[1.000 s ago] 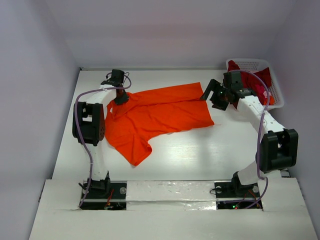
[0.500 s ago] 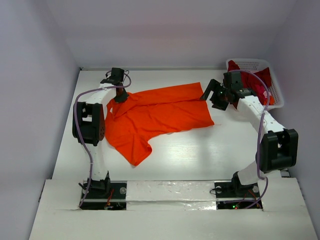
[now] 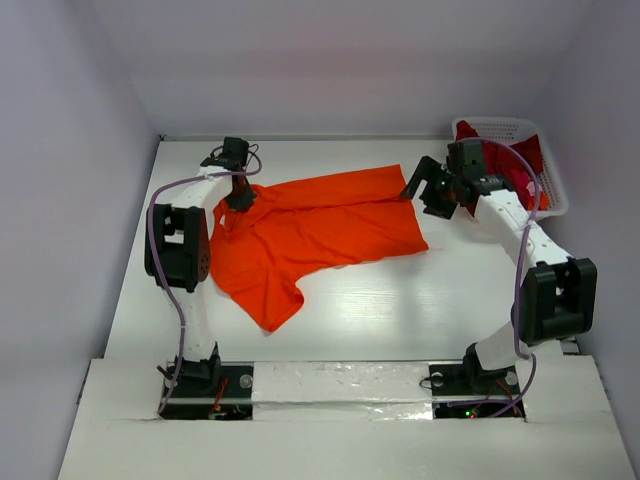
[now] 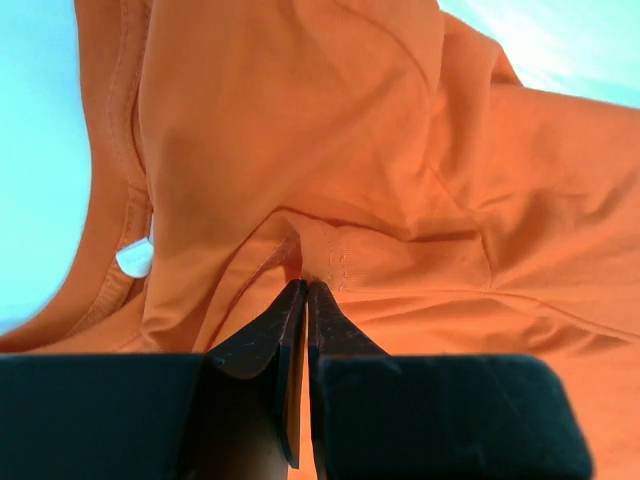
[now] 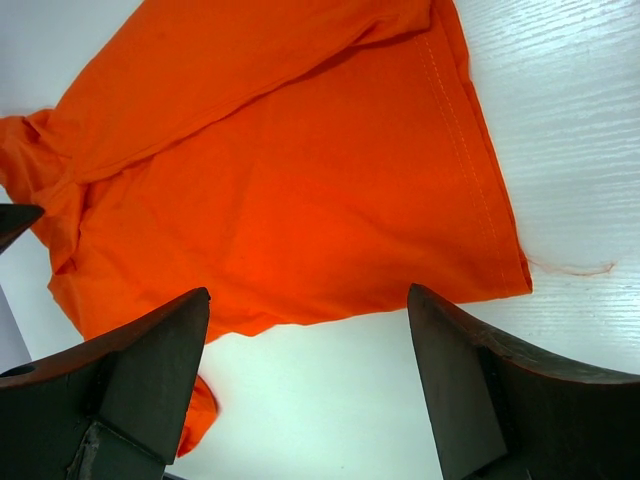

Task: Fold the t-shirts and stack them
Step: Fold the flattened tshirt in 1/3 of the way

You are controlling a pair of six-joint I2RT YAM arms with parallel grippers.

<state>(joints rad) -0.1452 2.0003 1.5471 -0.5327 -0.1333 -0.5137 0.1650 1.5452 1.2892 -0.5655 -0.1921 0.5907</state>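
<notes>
Pinching a small ridge of cloth at their very tips, the two fingers of the left gripper (image 4: 303, 285) are pressed together on the orange t-shirt (image 3: 320, 230). The fabric puckers up toward the tips, beside a short line of stitching. Just left of that gripper runs the ribbed neckline, with one small white label (image 4: 133, 258) inside it. The rest of the shirt spreads ahead of the fingers and off to their right.

The right gripper (image 5: 308, 292) holds nothing: its two fingers stand wide apart above the shirt's hemmed end. In its wrist view the hem corner lies just past the right-hand finger, with the orange cloth stretching ahead and to the left. A single thin reddish thread (image 5: 575, 268) lies on the white table (image 3: 400, 310) just beyond that corner.

Seen from above, there is one orange shirt, lying rumpled and mostly opened out between the two grippers — its neck end under the left one (image 3: 240, 200), its hem end under the right one (image 3: 425, 200). Behind the right gripper, at the far right corner, sits one white latticed basket (image 3: 500, 124) holding a heap of dark red cloth (image 3: 525, 160) — how many shirts are in that heap cannot be told.
</notes>
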